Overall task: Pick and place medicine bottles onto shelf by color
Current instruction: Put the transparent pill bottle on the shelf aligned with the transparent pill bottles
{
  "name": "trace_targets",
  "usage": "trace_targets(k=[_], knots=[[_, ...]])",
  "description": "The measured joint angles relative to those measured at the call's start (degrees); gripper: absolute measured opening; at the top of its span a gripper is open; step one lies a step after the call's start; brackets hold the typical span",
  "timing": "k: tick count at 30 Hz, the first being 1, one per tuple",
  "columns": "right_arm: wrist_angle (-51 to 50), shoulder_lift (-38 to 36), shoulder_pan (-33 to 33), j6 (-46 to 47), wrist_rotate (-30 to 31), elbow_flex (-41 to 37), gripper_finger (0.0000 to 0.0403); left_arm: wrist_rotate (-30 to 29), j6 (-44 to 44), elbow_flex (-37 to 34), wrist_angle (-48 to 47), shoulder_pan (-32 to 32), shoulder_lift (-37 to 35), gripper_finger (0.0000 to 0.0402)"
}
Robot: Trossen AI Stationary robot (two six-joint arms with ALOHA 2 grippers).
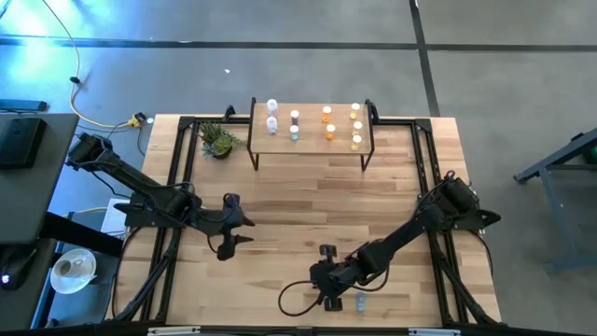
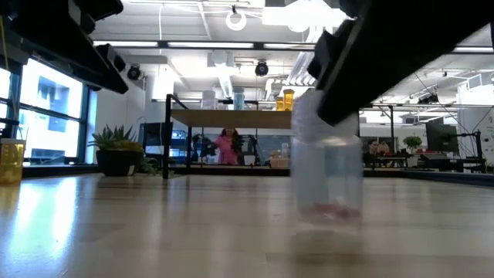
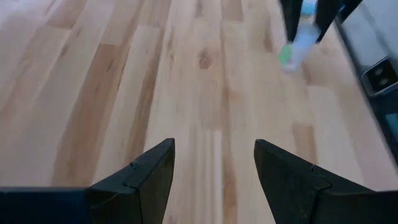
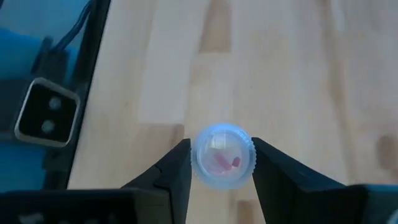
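Right gripper [image 4: 221,163] at the table's six o'clock seems clamped on a clear bottle [image 4: 222,155]; next, lift toward the shelf [image 1: 311,140].

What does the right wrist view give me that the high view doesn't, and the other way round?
Right wrist view only: the right gripper has a finger on each side of a clear bottle with pink bits inside. High view only: the shelf at the far edge with bottles in colour groups, the potted plant, and the left gripper waiting open mid-table. Both show the wood tabletop, but only the high view shows the blue bottle standing on it near its front edge.
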Motion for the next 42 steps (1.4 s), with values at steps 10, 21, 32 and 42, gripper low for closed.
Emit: trace_targets(k=[10, 21, 32, 42], knots=[[3.22, -3.23, -9.02, -1.49, 2.32, 0.0, 0.0125, -5.2, 3.86, -0.02, -9.57, 0.02, -7.02, 0.0211], [8.41, -4.7, -22.61, -12.57, 0.64, 3.67, 0.0124, -8.79, 14.3, -0.02, -12.29, 4.72, -11.76, 0.0211], [1.68, -4.78, -34.19, -25.04, -6.35, 14.26, 0.0124, -9.05, 21.16, -0.02, -12.26, 15.37, -13.33, 0.0211], [-7.0, -4.76, -40.35, -27.45, -7.31, 24.37, 0.0124, -4.62, 13.74, -0.02, -14.08, 19.37, -13.27, 0.0211]])
